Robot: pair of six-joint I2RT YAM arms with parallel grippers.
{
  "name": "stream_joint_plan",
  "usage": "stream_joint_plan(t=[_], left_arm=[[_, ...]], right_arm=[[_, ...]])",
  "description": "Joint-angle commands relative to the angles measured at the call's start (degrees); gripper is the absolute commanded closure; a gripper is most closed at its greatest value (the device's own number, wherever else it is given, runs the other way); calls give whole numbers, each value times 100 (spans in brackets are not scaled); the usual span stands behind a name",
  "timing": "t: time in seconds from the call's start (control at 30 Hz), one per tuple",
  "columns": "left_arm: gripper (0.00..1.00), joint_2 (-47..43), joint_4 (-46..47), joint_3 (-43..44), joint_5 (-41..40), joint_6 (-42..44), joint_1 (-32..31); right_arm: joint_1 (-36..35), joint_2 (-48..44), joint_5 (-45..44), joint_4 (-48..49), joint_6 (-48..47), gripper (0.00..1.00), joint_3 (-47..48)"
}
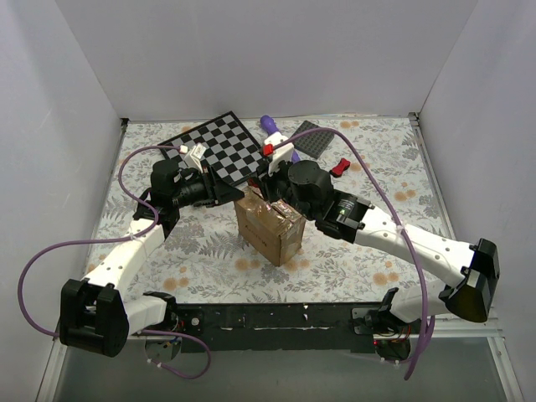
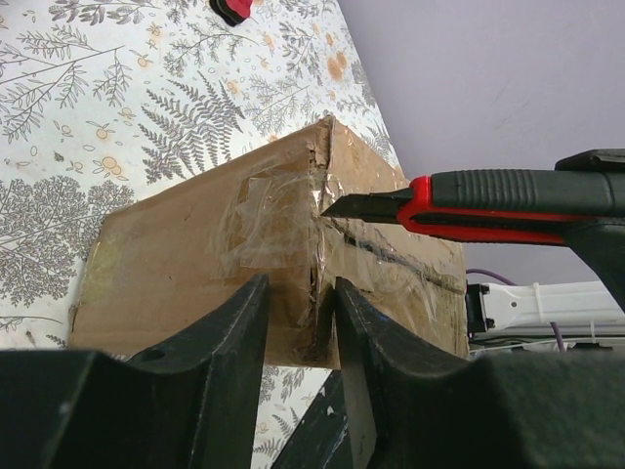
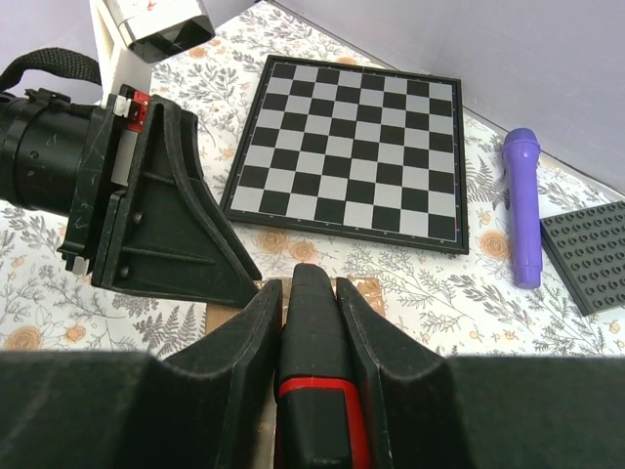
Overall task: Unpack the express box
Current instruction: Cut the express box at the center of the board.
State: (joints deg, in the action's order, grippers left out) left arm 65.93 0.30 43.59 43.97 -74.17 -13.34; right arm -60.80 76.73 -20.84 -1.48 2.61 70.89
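The express box (image 1: pixel 270 226) stands near the middle of the bench (image 1: pixel 377 159), turned cornerwise to the bench's edges, its long axis running from far left to near right and its taped top facing up; bare floral cloth lies open to its near side and to its left and right, while both arms crowd its far side; it is brown corrugated cardboard with rough, torn corners and shiny, wrinkled clear-tan tape over the seam; the left end effector (image 2: pixel 299 288) sits at the box's far-left corner, its black fingers (image 2: pixel 234 342) drawn to a narrow gap and held open around a ridge of cardboard there; the right end effector (image 3: pixel 311 288), just behind the box, is clamped on a utility knife (image 2: pixel 488 200) with a red and black ribbed handle, the blade tip touching the tape at the seam; beyond the box lie a flat chessboard (image 1: pixel 219 146), a purple cylinder (image 1: pixel 270 126) and a dark grey studded plate (image 1: pixel 314 142); white walls close in the bench's left, far and right edges.
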Motion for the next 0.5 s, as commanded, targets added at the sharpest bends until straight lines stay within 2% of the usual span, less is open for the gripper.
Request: stream_joint_plan(t=[0.0, 0.13, 0.23, 0.27, 0.3, 0.33, 0.37, 0.47], left_arm=[[64, -1, -337, -35, 148, -1, -37], [55, -19, -372, -26, 200, -10, -37], [55, -36, -407, -35, 209, -10, -37], [58, -45, -399, -53, 244, -1, -37], [65, -37, -381, -61, 270, 8, -37], [76, -45, -364, -88, 279, 8, -28], [81, -54, -355, -105, 279, -1, -37], [93, -28, -276, -132, 349, -45, -37]], right_arm=[[-38, 105, -183, 95, -68, 99, 399], [-46, 114, -192, 95, -112, 99, 416], [-46, 132, -192, 95, -112, 99, 408], [-46, 132, -192, 95, -120, 99, 399], [-46, 132, -192, 95, -121, 99, 399], [-46, 132, -184, 95, -121, 99, 399], [-38, 132, -184, 95, -138, 99, 408], [-38, 149, -157, 95, -138, 99, 425]])
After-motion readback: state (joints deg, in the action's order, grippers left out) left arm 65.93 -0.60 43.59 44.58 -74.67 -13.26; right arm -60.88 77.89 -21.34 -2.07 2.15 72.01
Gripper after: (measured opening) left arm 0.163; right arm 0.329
